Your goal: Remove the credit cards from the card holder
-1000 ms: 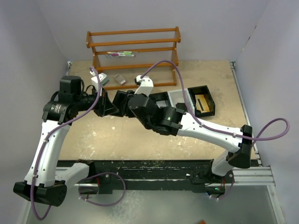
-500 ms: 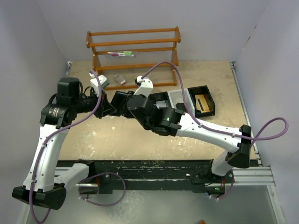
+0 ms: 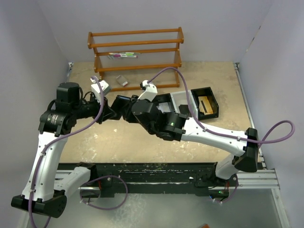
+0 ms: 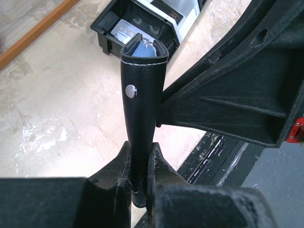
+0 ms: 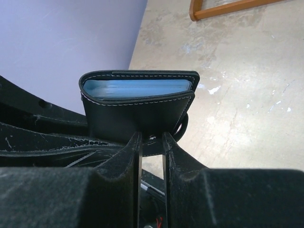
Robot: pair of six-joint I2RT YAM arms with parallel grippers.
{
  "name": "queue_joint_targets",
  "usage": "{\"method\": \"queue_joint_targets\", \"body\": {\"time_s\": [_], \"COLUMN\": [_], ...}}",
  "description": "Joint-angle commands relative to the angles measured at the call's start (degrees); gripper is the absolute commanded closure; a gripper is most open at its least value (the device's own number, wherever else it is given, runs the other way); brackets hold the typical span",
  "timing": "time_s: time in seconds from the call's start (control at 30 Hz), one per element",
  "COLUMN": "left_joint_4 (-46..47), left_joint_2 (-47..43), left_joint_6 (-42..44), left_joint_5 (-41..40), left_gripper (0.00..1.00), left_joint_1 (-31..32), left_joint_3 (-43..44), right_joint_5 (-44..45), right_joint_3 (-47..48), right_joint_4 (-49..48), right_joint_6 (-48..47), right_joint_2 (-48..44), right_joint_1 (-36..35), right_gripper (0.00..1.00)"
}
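The left gripper [image 4: 139, 154] squeezes the black card holder's [image 4: 142, 95] bottom edge, high over the table [image 3: 118, 137] with room all round; the right gripper [image 5: 151, 138] has pinched tighter on its flap than before

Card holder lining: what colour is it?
Light blue, inside the black card holder; clearest in the right wrist view.

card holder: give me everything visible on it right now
The card holder is black leather-look with white stitching and a silver snap stud, blue-grey lining showing at its slightly parted edge. Folded and off the table, its lower end is pinched by the left gripper. The right gripper straddles one edge; clamped or not is unclear.
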State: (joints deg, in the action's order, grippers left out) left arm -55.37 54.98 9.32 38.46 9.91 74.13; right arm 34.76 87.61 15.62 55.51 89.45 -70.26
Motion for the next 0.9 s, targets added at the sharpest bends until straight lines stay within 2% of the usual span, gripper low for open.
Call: {"method": "queue_joint_targets", "body": {"time_s": [0.0, 0.3, 0.43, 0.5, 0.6, 0.73, 0.87], "left_joint_4": [11.14, 13.30, 12.14, 11.08, 8.95, 5.99, 2.77], "left_joint_2": [-4.40, -6.19, -6.30, -6.02, -5.04, -3.05, -1.51], "left_joint_6": [2.29, 4.47, 4.35, 3.75, 2.53, 2.31, 4.22], "left_joint_5": [1.85, -0.03, 3.54, 6.52, 11.19, 17.54, 23.58], "left_gripper": [1.00, 1.00, 1.00, 1.00, 1.00, 1.00, 1.00], "left_joint_1": [-0.16, -0.16, -0.16, -0.16, -0.16, -0.16, -0.16], "left_joint_3": [2.07, 1.81, 1.92, 2.26, 2.76, 3.92, 5.32], "right_joint_5": [2.59, 2.41, 2.73, -2.18, -17.05, -35.46, -47.13], "right_joint_3": [-4.59, -10.69, -12.60, -15.78, -21.21, -21.70, -20.85], "right_joint_4": [12.60, 11.82, 9.82, 1.23, -13.21, -16.48, -15.57], "right_joint_6": [-0.06, 2.61, 0.99, -6.67, -18.20, -27.86, -32.07], "right_joint_2": [0.70, -1.98, -5.17, -9.32, -17.74, -26.20, -30.92], "right_joint_1": [0.68, 0.74, 0.84, 1.40, 2.05, 2.62, 6.43], "right_gripper": [0.83, 0.90, 0.83, 0.71, 0.44, 0.14, 0.09]}}
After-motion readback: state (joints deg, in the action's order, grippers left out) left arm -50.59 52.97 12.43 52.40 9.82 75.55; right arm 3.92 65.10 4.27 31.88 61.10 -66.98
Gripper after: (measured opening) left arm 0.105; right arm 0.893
